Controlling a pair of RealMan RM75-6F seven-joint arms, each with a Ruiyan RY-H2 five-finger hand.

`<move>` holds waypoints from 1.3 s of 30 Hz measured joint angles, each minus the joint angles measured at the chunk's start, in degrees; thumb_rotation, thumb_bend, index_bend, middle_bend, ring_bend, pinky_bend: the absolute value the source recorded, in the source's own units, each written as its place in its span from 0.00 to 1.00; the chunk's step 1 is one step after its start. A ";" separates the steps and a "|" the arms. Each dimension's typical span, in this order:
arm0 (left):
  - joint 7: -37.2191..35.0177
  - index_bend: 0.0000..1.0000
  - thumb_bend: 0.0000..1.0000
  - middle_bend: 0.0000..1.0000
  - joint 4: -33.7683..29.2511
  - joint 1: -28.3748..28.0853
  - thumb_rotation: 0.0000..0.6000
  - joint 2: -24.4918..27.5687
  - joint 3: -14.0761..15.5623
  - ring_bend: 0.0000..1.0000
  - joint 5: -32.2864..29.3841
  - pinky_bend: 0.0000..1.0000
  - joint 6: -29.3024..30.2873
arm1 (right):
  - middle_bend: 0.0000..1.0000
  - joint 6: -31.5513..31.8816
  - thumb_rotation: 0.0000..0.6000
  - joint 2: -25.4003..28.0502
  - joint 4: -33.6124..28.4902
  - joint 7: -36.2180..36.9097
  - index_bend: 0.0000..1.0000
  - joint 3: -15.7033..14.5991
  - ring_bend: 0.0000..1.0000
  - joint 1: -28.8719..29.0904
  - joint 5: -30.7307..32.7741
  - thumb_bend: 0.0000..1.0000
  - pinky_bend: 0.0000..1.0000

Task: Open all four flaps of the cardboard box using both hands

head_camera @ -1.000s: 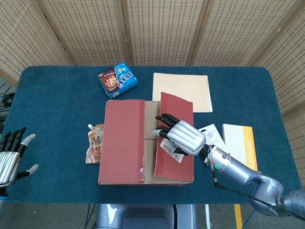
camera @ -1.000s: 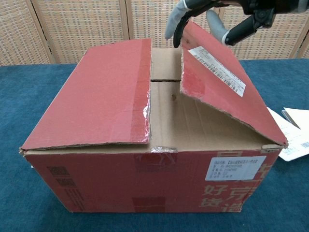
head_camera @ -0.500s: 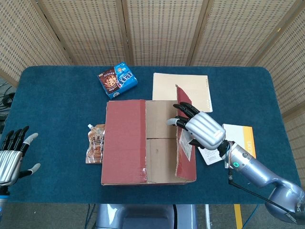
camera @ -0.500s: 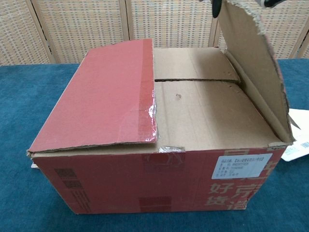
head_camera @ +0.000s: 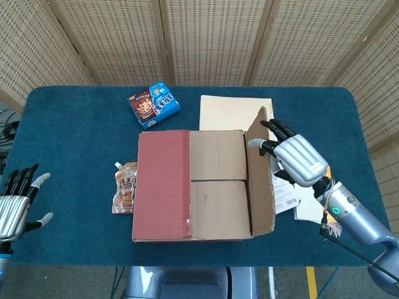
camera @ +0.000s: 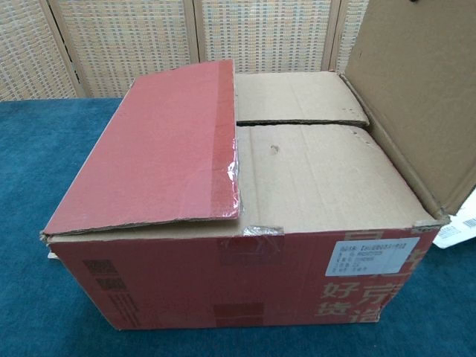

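The red cardboard box point(head_camera: 199, 233) point(camera: 223, 282) sits mid-table. Its left outer flap point(head_camera: 162, 184) point(camera: 160, 149) lies flat over the top. Its right outer flap point(head_camera: 260, 177) point(camera: 416, 89) stands swung outward, brown inside showing. Two inner flaps point(head_camera: 217, 184) point(camera: 312, 171) lie closed, meeting at a seam. My right hand point(head_camera: 293, 156) is against the raised right flap's top edge, fingers spread over it; whether it pinches the edge is not plain. My left hand point(head_camera: 15, 202) hovers at the table's left edge, fingers apart, holding nothing. Neither hand shows in the chest view.
A blue snack pack point(head_camera: 154, 104) lies behind the box. A manila folder point(head_camera: 230, 112) lies at the back right. A snack pouch point(head_camera: 124, 187) rests against the box's left side. Papers and a booklet point(head_camera: 305, 199) lie to the right, under my right arm.
My right hand has swung the right outer flap from lying half-closed up and outward to the right, uncovering the inner flaps. The left hand has barely moved.
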 measured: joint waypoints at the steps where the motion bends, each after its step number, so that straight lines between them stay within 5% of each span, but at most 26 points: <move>1: 0.06 0.14 0.17 0.00 -0.03 -0.03 1.00 0.01 -0.01 0.02 0.00 0.00 -0.01 | 0.45 0.22 1.00 0.36 0.27 0.12 0.25 -0.01 0.05 -0.38 0.21 0.98 0.05; 14: 1.15 0.14 0.17 0.00 -0.89 -0.33 1.00 0.17 0.03 0.02 0.37 0.00 -0.10 | 0.44 3.43 1.00 2.65 4.23 3.39 0.25 0.12 0.05 -4.97 2.23 0.98 0.05; 27: 1.25 0.14 0.17 0.00 -1.83 -3.54 1.00 2.96 -0.24 0.01 4.81 0.00 -2.35 | 0.30 5.99 1.00 1.81 5.25 2.86 0.25 -0.97 0.04 -8.89 3.47 0.96 0.05; 39: -7.31 0.14 0.28 0.00 -5.89 -16.06 1.00 12.34 -1.77 0.00 15.59 0.00 -13.35 | 0.26 10.68 1.00 -1.03 2.79 -6.19 0.22 -2.96 0.01 -13.78 4.52 0.96 0.05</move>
